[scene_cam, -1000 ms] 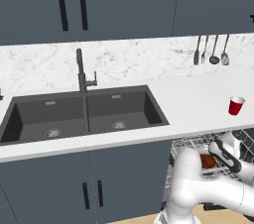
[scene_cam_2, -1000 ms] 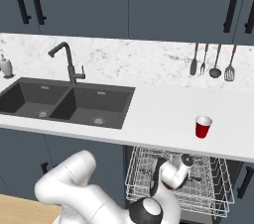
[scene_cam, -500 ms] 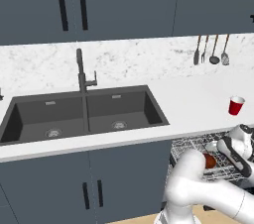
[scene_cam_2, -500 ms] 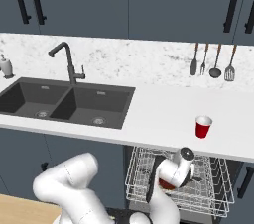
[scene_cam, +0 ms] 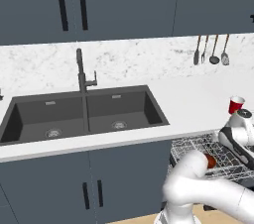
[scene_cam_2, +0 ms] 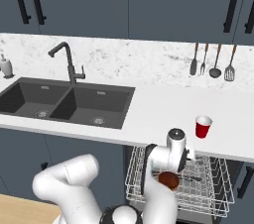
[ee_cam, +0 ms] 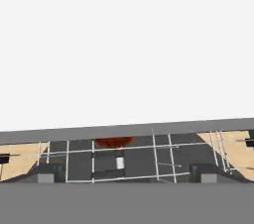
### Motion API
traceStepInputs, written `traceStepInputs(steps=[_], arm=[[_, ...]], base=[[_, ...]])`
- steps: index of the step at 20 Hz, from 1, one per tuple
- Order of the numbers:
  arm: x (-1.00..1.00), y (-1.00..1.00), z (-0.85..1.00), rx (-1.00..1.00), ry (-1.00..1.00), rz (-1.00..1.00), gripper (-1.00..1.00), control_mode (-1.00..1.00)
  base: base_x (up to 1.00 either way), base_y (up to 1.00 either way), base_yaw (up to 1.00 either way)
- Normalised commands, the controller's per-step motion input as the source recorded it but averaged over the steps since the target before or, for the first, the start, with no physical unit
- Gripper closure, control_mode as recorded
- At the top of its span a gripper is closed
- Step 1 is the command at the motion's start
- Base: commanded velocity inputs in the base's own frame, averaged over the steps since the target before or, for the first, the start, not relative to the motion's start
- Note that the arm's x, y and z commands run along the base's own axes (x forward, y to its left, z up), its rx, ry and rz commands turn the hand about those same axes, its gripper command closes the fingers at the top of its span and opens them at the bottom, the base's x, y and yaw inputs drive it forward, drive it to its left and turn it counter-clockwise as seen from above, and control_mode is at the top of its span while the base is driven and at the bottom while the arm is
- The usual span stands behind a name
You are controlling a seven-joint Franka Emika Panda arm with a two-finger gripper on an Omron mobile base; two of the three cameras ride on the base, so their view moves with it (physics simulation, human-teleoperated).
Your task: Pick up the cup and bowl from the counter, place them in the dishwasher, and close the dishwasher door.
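Right base view, read left to right: the sink (scene_cam_2: 67, 101) sat in the counter (scene_cam_2: 158, 114), then the pulled-out rack (scene_cam_2: 208, 193) of the dishwasher under the counter edge, with the bowl (scene_cam_2: 168, 180) lying in the rack just below the arm's wrist, and the cup (scene_cam_2: 203, 126) upright on the counter above, near its front edge. The gripper (ee_cam: 124, 176) looked down past a grey edge at the rack wires, the bowl (ee_cam: 114, 142) apart from it, half hidden by that edge. Whether its fingers stood apart or together could not be told. By my reading the bowl was placed and the cup was next. The risk: the light cup, near the front, could tip or slide off if nudged before being gripped
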Motion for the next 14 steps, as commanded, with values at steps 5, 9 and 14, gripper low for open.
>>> traceStepInputs(steps=[5,9,14], arm=[[0.49,-0.34,1.0,-0.22,0.22,0.0,-1.0,-1.0],[0.41,-0.42,1.0,-0.15,0.09,0.0,-1.0,-1.0],[0.52,-0.42,0.8,-0.1,-0.08,0.0,-1.0,-1.0]], base=[[0.0,0.0,0.0],[0.0,0.0,0.0],[0.0,0.0,0.0]])
